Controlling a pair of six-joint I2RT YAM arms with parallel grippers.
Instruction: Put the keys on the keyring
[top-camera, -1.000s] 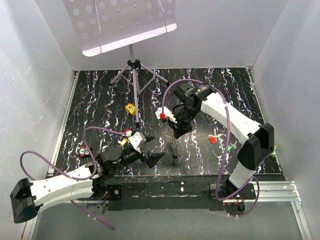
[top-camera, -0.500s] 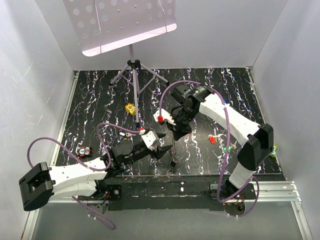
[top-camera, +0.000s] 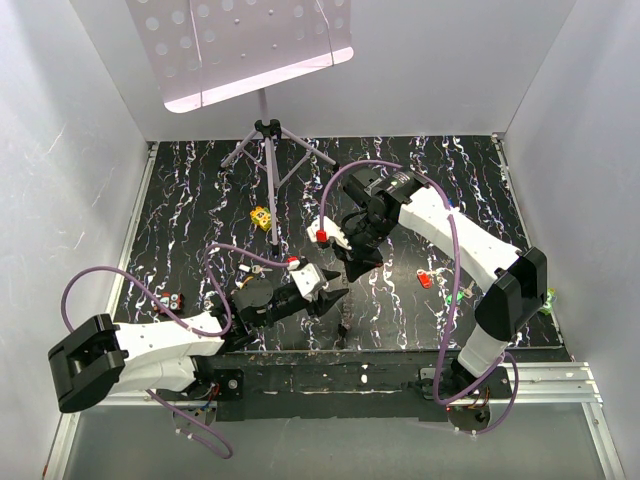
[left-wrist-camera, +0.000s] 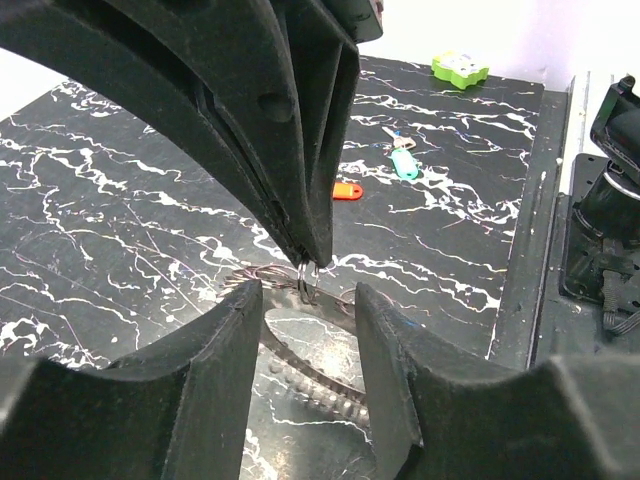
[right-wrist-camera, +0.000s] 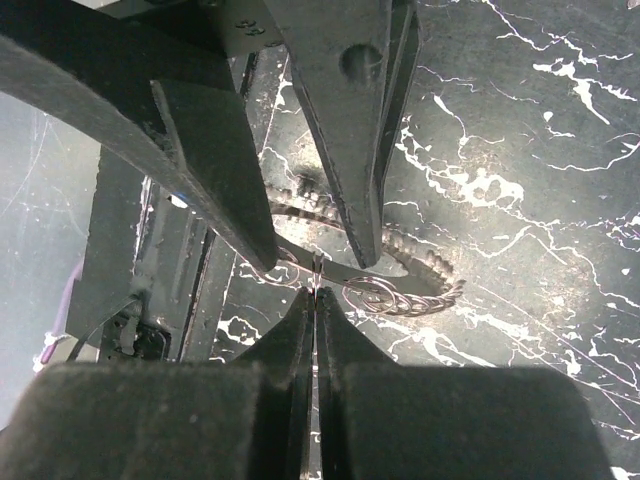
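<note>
R gripper (top-camera: 352, 268) is clamped shut on the keyring (left-wrist-camera: 308, 280), held up over the front-centre of the tabletop (top-camera: 200, 200) with the chain (left-wrist-camera: 305, 382) dangling, prob. to steady the ring for L. L gripper (top-camera: 330, 287): arm stretched low from the front-left corner, jaws part-open astride the ring, gripping nothing. The keys (top-camera: 425, 278) lie loose to the right & left of centre.

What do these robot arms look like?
The left arm and right arm have white shells, black joints and looping purple cables. The left hand and right hand are black, with two tapered fingers and a red cap behind each.
</note>
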